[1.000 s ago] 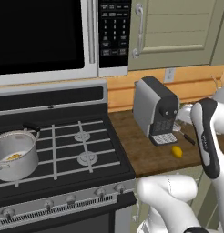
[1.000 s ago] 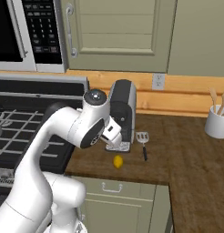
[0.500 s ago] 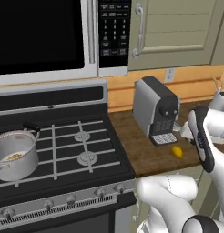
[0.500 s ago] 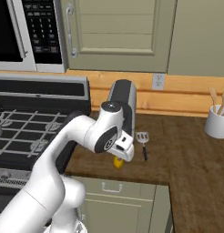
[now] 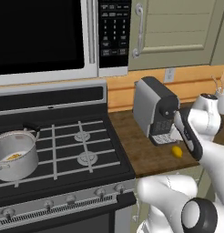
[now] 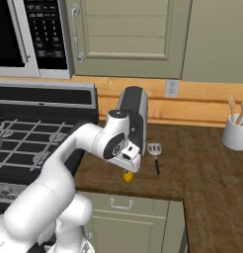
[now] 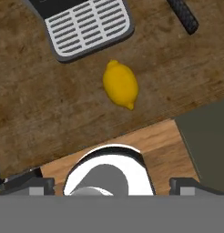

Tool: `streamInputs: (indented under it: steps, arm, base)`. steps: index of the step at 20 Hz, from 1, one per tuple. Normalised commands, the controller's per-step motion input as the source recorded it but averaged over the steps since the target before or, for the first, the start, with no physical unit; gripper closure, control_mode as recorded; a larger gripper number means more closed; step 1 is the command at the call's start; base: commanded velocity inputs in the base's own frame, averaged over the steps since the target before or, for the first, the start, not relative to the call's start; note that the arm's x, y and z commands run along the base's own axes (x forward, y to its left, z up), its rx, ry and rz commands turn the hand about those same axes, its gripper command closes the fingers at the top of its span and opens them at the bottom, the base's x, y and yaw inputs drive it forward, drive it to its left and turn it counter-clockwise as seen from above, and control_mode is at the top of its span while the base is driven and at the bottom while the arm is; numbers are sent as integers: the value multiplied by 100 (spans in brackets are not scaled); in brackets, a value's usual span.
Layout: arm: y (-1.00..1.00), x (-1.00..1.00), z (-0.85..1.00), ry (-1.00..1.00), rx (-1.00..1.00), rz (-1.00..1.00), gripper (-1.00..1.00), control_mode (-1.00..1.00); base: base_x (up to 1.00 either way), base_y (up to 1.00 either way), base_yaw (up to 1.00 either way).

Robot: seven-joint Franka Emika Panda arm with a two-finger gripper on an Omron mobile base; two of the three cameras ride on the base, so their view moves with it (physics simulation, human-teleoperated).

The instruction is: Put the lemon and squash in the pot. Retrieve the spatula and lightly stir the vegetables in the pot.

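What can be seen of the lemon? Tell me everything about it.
The lemon is a small, plain yellow fruit, oval with a pointed nub at each end, smooth and whole. It lies on its side on the brown wooden counter, near the counter's front edge and just in front of the coffee machine's grey slotted drip tray, apart from it. Nothing touches it but the counter. The arm's hand is above it, and the open gripper holds nothing.

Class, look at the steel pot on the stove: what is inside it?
Inside the pot, on the stove's left, a small yellow-orange piece lies on the bottom. The near wall hides part of the floor, so anything else there cannot be seen.
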Motion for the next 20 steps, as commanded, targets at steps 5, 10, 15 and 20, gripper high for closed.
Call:
streamInputs:
  steps: [5,10,15,20]
  arm:
    - [6,42,-47,6,-1,0,-100,-100]
    - [0,23,-34,0,0,0,-100,-100]
    - [-12,16,-31,0,0,0,-100,-100]
    - [-16,4,-25,0,0,0,-100,-100]
  base:
    - [0,0,0]
    - [0,0,0]
    - [0,0,0]
    - [0,0,0]
